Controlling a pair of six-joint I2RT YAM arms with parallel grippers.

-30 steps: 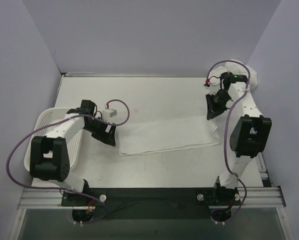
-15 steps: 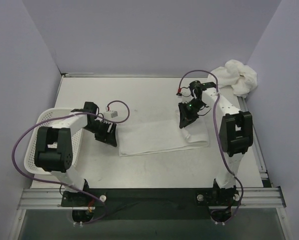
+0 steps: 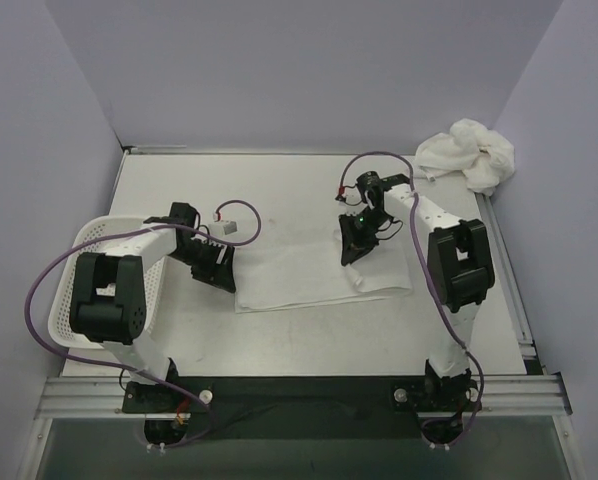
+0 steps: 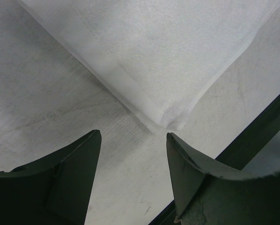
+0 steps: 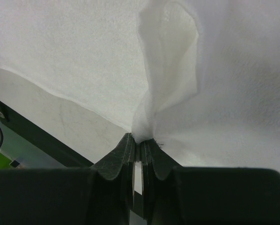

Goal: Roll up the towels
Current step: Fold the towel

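A white towel (image 3: 299, 276) lies flat on the table, its right end folded back over itself toward the left. My right gripper (image 3: 351, 252) is shut on the towel's lifted edge (image 5: 151, 112), pinching a bunched fold over the towel's middle. My left gripper (image 3: 222, 276) is open and empty just off the towel's left end; in the left wrist view it (image 4: 133, 140) stands open just short of the towel's near corner (image 4: 175, 123). A second white towel (image 3: 469, 152) lies crumpled at the table's far right corner.
A white perforated basket (image 3: 67, 290) stands at the table's left edge. A purple cable loops along my left arm to the small white camera at its gripper. The table's dark front rail (image 3: 309, 390) runs along the near edge.
My right gripper has carried the towel's right end leftward, from the far right to over the towel's middle, folding it back. The left gripper has stayed by the left end.
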